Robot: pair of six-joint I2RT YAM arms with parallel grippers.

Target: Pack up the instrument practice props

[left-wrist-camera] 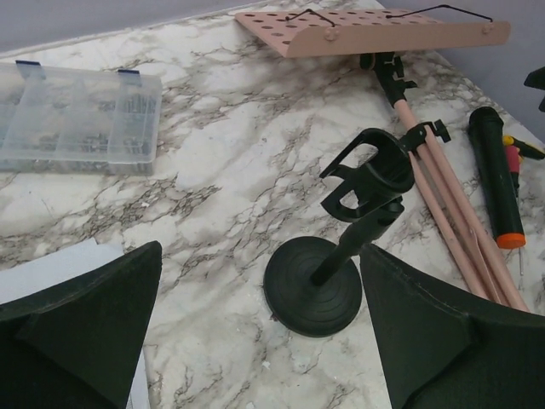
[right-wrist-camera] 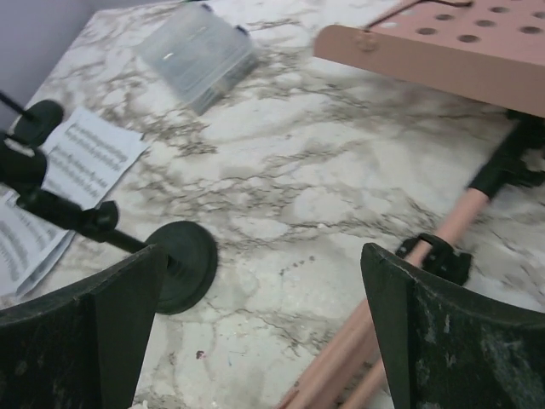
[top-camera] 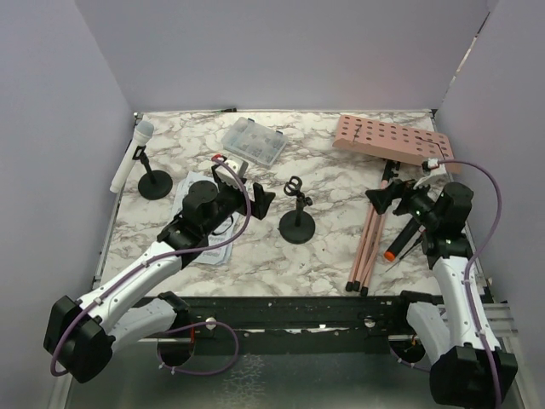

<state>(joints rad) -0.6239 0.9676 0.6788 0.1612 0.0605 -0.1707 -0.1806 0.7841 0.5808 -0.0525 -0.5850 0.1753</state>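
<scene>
The pink perforated board (top-camera: 387, 141) lies at the back right, its thin pink legs (top-camera: 369, 239) folded toward the front. A black microphone (top-camera: 404, 235) with an orange end lies beside the legs. A white microphone (top-camera: 134, 152) leans in a black round-based holder (top-camera: 155, 185) at the left. An empty holder (top-camera: 296, 223) stands mid-table. Sheet-music pages (top-camera: 203, 250) lie partly under my left arm. My left gripper (top-camera: 260, 198) is open and empty, left of the empty holder (left-wrist-camera: 341, 247). My right gripper (top-camera: 387, 198) is open and empty above the legs (right-wrist-camera: 400, 332).
A clear plastic compartment box (top-camera: 253, 142) sits at the back centre, also in the left wrist view (left-wrist-camera: 72, 115). Grey walls enclose the table on three sides. A black rail (top-camera: 281, 311) runs along the near edge.
</scene>
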